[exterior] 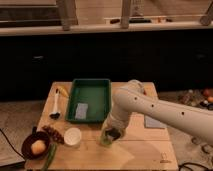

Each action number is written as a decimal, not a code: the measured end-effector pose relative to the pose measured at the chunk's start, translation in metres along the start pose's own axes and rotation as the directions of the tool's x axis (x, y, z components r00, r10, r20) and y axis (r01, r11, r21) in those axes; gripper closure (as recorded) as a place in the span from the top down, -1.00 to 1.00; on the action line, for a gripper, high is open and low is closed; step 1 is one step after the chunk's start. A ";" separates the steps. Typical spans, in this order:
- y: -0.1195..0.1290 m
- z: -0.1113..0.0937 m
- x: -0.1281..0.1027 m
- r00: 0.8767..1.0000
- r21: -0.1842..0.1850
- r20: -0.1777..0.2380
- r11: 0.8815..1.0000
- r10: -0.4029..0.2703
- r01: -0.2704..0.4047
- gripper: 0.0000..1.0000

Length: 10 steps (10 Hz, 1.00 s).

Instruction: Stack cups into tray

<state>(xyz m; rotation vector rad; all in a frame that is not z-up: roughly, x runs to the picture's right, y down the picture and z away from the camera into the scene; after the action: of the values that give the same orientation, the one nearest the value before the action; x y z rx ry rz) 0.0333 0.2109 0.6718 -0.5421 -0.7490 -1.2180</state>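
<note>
I have the gripper (pixel 112 133) down at the green cup (pixel 106 138), just in front of the tray (pixel 90 85) near its right corner. The white cup (pixel 72 136) stands left of the green one, also in front of the tray. I judge the gripper is already closed on something, which I am bringing to the green cup.

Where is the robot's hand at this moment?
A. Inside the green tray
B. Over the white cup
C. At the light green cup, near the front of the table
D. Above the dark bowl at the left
C: the hand sits at the light green cup, below the tray and right of the white cup.
</note>
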 end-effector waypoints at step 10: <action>-0.019 0.023 0.015 1.000 -0.011 0.022 1.000 0.008 -0.008 -0.95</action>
<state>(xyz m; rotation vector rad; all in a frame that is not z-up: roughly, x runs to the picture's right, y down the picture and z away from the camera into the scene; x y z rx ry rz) 0.0128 0.2131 0.6983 -0.5673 -0.7583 -1.2106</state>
